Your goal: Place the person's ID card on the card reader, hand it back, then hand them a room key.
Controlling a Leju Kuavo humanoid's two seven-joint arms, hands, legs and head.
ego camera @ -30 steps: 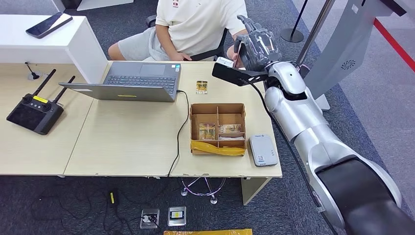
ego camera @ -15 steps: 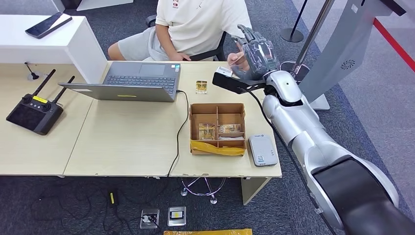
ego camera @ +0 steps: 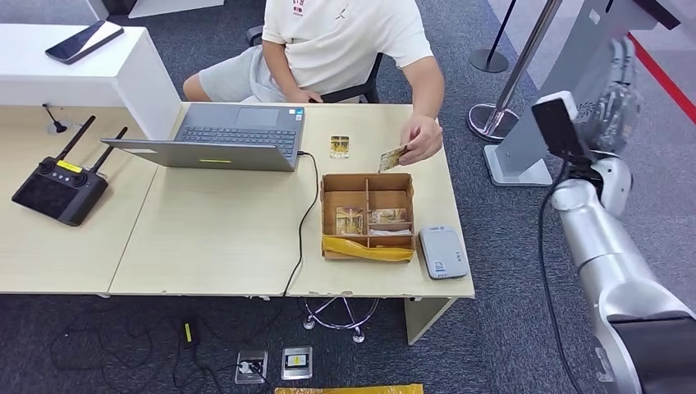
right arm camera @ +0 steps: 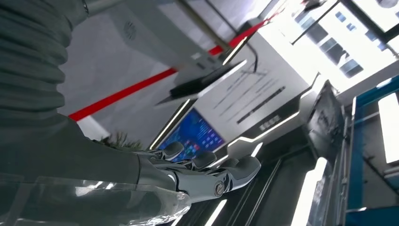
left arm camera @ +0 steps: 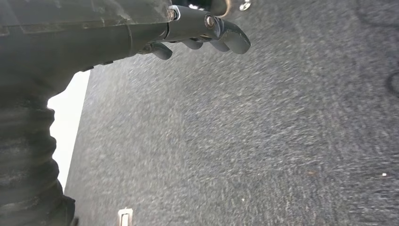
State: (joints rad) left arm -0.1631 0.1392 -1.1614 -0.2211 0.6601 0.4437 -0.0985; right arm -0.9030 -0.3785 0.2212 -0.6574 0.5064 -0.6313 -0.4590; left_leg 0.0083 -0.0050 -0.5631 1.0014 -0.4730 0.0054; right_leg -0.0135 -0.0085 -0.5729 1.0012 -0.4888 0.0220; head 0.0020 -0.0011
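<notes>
Table (ego camera: 222, 238) is carrying the box (ego camera: 367, 215) of thin, stiff, slick room keys (ego camera: 348, 220), wanting an edge pinch; right hand (right arm camera: 207, 172) is hovering empty, fingers (right arm camera: 235, 170) apart.

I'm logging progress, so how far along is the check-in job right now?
Looks near the end. The card reader is bare, and the person's hand holds a card resembling those in the box. The right hand is raised, holding nothing. Whether it's the ID or key, I cannot tell. If ID, the key remains.
</notes>
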